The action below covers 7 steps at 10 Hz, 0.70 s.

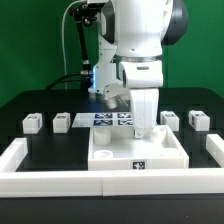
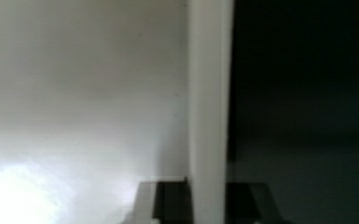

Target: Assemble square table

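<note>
only outside: four legs

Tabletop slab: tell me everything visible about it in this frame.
The tabletop is a white, plastic-looking square slab lying flat on the black table. Its front edge, bearing a black-and-white tag, is close against the white rail. No legs are fitted. The shut tool grips its far rim, near the middle of that side.

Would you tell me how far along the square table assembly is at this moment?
Done: the tabletop sits against the near rail. In hand: the gripper is shut, apparently on the tabletop's raised rim. Left: all four legs stand loose beside it, none fitted.
</note>
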Motion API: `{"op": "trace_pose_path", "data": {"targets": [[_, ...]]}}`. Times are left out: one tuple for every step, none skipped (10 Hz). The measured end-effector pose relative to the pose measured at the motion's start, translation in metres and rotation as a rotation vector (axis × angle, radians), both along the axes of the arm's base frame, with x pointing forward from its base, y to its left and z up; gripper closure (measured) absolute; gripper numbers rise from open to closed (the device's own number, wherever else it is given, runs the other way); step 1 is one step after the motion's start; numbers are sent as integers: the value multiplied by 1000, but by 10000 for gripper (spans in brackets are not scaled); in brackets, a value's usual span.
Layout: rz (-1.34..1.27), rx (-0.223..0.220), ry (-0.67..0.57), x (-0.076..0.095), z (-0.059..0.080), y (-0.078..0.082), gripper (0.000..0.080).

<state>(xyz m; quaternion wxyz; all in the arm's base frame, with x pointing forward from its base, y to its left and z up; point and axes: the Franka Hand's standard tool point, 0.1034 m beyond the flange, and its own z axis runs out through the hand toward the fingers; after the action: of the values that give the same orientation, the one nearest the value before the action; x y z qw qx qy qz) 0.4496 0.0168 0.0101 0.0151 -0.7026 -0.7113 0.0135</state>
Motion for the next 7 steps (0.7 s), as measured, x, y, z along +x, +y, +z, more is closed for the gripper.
{"op": "trace_pose_path", "data": {"targets": [[-4,0,0,0,0,-1,738],[-4,0,0,0,0,-1,738],[-5,0,0,0,0,0,738],[-11,5,2,-1,-1,8,738],[9,13,0,1,-2,20,738],[28,22,-9,6,-2,32,738],[30,25,-14,9,-2,42,738]]}}
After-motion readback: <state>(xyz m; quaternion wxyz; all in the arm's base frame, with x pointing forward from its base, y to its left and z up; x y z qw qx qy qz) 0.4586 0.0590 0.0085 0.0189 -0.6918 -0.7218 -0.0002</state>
